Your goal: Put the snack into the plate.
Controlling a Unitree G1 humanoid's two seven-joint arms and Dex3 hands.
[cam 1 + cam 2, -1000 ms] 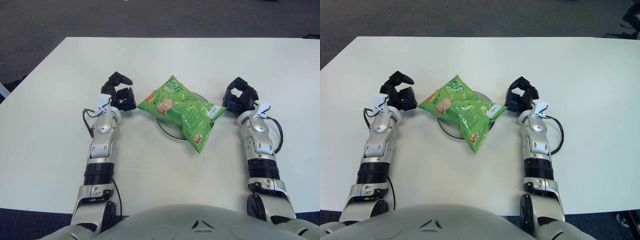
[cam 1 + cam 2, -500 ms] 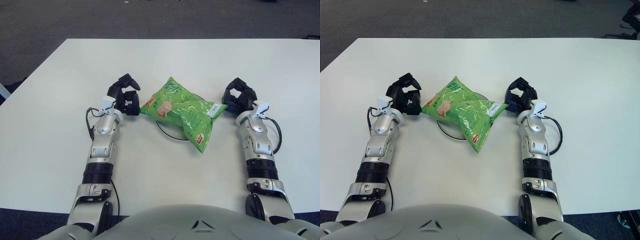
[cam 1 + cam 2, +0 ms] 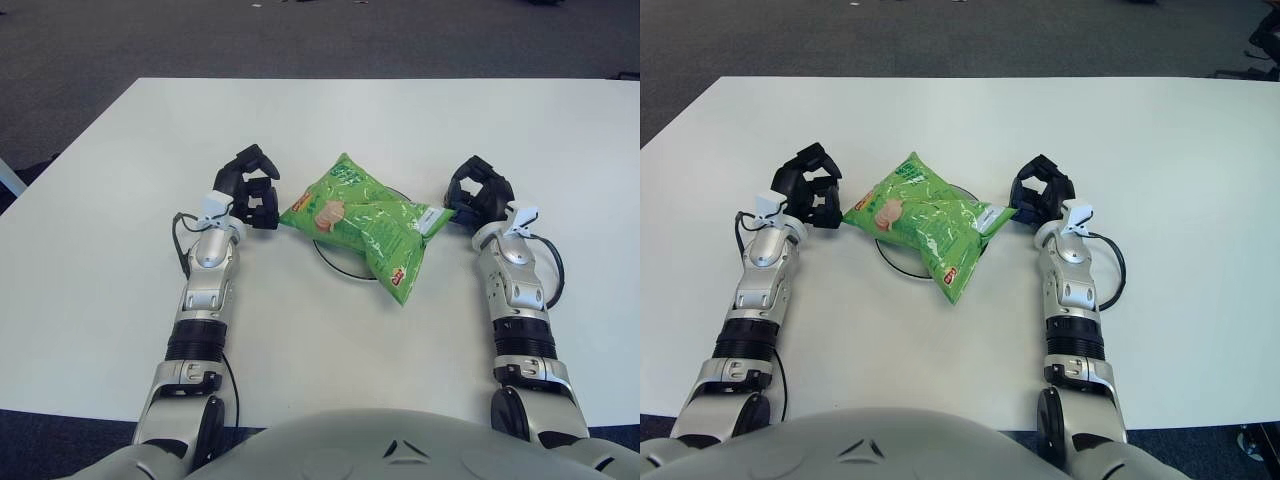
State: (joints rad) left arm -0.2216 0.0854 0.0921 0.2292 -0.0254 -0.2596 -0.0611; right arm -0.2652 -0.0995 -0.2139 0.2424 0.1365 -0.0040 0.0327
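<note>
On our left, the left forearm runs up the white bench point(image 3: 120, 150) from the bottom of the view, tilted slightly toward the middle, and our left hand point(image 3: 250, 190) sits at its end just beside the left corner of the snack point(image 3: 362, 216). Its dark fingers are curled inward into a loose claw; the fingertips look to be at the bag's corner, but we cannot tell whether they pinch the foil or only touch it. The snack, a green crinkled bag, lies across the plate point(image 3: 330, 255) in the middle of the bench, its long axis slanting from upper left to lower right, with its lower end hanging past the plate's rim onto the bench. The bag covers most of the plate, so we see only a thin dark arc of rim below and to the left of it, and a sliver at the upper right. On the right, the right forearm rises nearly straight up, a black cable looping off its outer side, and our right hand point(image 3: 478, 192) is curled just beside the bag's right corner; whether it grips that corner is likewise hidden from us.
</note>
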